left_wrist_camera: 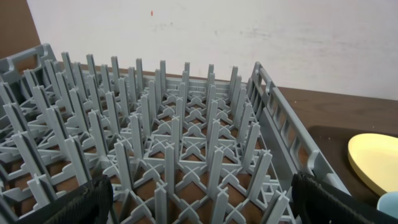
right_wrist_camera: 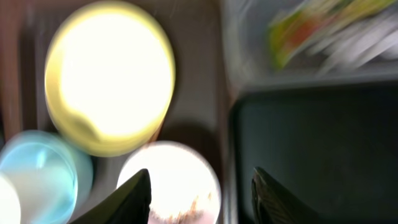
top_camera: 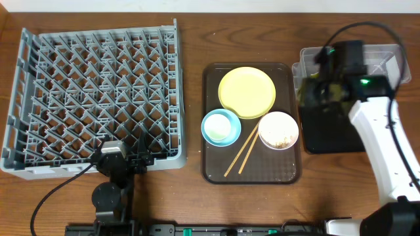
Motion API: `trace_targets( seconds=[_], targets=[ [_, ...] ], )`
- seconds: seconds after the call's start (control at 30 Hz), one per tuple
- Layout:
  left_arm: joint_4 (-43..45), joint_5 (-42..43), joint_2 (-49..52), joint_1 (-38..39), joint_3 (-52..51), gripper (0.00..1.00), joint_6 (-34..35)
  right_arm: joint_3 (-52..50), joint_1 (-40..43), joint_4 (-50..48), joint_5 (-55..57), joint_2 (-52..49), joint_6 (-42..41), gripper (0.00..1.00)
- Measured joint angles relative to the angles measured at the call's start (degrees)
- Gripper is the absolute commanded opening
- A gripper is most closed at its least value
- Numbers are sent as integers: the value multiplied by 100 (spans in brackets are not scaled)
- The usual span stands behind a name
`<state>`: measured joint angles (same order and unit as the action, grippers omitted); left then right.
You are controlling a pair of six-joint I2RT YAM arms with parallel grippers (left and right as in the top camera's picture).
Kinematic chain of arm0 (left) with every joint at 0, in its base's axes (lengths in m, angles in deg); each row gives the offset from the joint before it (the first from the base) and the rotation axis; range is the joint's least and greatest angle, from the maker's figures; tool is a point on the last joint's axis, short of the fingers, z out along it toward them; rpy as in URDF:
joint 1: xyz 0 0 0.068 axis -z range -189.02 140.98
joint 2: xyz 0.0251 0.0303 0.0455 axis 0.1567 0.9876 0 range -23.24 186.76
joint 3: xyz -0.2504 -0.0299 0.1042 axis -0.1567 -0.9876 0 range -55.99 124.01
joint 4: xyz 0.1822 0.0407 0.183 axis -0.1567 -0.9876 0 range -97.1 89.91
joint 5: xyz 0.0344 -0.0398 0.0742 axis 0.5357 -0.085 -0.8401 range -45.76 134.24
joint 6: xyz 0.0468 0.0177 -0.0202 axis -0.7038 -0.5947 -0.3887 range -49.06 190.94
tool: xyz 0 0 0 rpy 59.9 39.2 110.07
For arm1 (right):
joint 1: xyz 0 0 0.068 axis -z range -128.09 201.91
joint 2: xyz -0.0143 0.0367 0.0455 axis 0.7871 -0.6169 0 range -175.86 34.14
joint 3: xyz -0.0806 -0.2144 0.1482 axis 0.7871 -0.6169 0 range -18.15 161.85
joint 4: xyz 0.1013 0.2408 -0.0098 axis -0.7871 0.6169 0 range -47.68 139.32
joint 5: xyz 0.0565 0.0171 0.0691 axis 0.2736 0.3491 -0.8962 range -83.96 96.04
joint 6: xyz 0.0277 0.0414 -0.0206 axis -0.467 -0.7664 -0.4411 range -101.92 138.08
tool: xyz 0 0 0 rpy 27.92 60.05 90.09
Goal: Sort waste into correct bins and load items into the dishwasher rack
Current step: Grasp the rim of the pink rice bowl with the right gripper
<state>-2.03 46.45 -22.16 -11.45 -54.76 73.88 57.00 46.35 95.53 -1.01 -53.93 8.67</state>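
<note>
Dishwasher rack [top_camera: 92, 92], a large grey crate of upright pegs, fills the left of the wooden table [top_camera: 190, 19]. At its near right corner the left gripper [left_wrist_camera: 199, 208] hovers above the pegs, its black fingers [left_wrist_camera: 84, 202] spread wide with nothing between them.

Just right of the rack, a dark brown serving tray [top_camera: 216, 167] carries the tableware. The light blue bowl [top_camera: 211, 131] sits on its left side with something white inside it. The yellow plate [top_camera: 247, 92] lies at the far end, its near edge meeting the bowl's rim. The wooden chopsticks [top_camera: 241, 154] lie slantwise on the tray floor between the two bowls. The white bowl [top_camera: 279, 124] stands on the right, with brownish food scraps [top_camera: 283, 139] in its bottom.

Right of the serving tray sits the black tray [top_camera: 331, 134], and against its far edge, the clear tub [top_camera: 387, 56]. The right arm [top_camera: 384, 137] reaches over where those two meet, hiding its claw from above. The blurred wrist view shows the right gripper [right_wrist_camera: 202, 193] with fingers [right_wrist_camera: 134, 199] partly apart and holding nothing, above the white bowl's edge and the black tray's corner. The green-and-orange snack wrapper [right_wrist_camera: 305, 25] lies in the clear tub, with pale shapes beside it too blurred to name.
</note>
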Motion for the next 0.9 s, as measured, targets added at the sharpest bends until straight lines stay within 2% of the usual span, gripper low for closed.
trace_targets(
  seconds=[0.17, 0.33, 0.47, 0.6, 0.77, 0.9],
  targets=[
    [0, 0, 0, -2, 0, 93, 0, -297, -444, 289, -79, -39, 118, 50],
    [0, 0, 0, -2, 0, 93, 0, -745, -1058, 103, -111, -39, 151, 48],
    [2, 0, 0, 0, 0, 93, 0, -1294, -1624, -455, -61, -42, 138, 41],
    [0, 0, 0, -2, 0, 93, 0, -1788, -2033, -944, 227, -44, -116, 37],
    [0, 0, 0, -2, 0, 93, 0, -2223, -2142, -1478, 496, -48, -424, 26],
    [0, 0, 0, -2, 0, 93, 0, -2476, -2142, -1751, 566, -48, -579, 23]
  ],
)
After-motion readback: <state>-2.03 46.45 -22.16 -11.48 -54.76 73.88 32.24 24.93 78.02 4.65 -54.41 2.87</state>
